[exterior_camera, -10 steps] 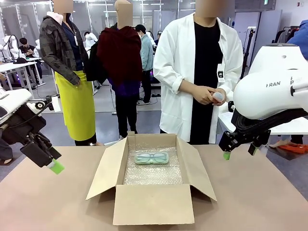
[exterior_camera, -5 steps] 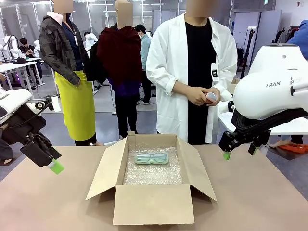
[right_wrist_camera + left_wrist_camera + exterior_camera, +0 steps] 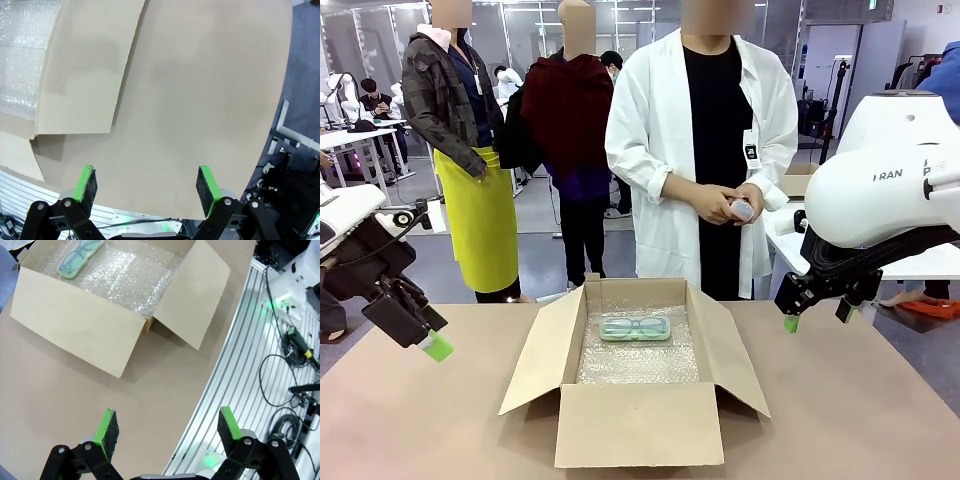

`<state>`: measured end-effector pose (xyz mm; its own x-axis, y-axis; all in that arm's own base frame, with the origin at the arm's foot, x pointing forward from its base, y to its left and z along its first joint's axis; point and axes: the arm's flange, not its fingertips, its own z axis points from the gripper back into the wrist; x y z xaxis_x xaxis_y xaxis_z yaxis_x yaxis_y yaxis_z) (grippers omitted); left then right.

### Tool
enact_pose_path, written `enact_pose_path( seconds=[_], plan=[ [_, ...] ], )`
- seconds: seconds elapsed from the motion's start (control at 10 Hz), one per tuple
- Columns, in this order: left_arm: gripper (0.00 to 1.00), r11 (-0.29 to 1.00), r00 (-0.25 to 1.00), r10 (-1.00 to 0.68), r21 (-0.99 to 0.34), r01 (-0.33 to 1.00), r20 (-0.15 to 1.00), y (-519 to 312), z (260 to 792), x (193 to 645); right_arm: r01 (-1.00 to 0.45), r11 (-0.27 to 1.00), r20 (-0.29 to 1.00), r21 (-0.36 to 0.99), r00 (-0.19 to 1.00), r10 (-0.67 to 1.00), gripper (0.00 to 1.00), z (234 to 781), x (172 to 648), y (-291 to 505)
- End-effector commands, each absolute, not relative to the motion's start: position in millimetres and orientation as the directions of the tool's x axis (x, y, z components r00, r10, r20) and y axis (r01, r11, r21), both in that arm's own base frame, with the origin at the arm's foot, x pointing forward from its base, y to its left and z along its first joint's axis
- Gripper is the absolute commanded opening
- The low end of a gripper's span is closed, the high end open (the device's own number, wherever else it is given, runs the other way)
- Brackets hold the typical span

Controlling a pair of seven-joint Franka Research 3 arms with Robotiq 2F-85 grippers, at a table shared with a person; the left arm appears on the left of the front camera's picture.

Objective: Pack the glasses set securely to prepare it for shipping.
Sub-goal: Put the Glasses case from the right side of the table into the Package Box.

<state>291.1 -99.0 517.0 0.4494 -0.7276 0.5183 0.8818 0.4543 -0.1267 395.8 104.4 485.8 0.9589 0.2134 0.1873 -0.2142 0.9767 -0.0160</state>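
1. Front view: fixed well above the near side of the table (image 3: 860, 410), facing across the open cardboard box (image 3: 638, 425) towards the person (image 3: 655, 150) at the far side.
2. Left wrist view: high over the table's left, looking down at the box from well off.
3. Right wrist view: nearer, looking down on the box's right flap (image 3: 85, 65).
4. All three views share the bubble wrap (image 3: 638, 365). The front and left wrist views also share the mint-green glasses case (image 3: 635, 328).
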Motion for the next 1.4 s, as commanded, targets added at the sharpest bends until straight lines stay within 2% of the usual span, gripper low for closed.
enact_pose_path(
  seconds=[0.0, 1.3],
  plan=[
    [1.0, 0.428, 0.433, -0.729, -0.14, 0.893, 0.53, -97.0, 517.8, 290.4, -0.218, 0.976, 0.192, -0.016, 0.957, 0.217, 1.0, 487.8, 394.1, 104.2],
    [1.0, 0.428, 0.433, -0.729, -0.14, 0.893, 0.53, -97.0, 517.8, 290.4, -0.218, 0.976, 0.192, -0.016, 0.957, 0.217, 1.0, 487.8, 394.1, 104.2]
  ],
)
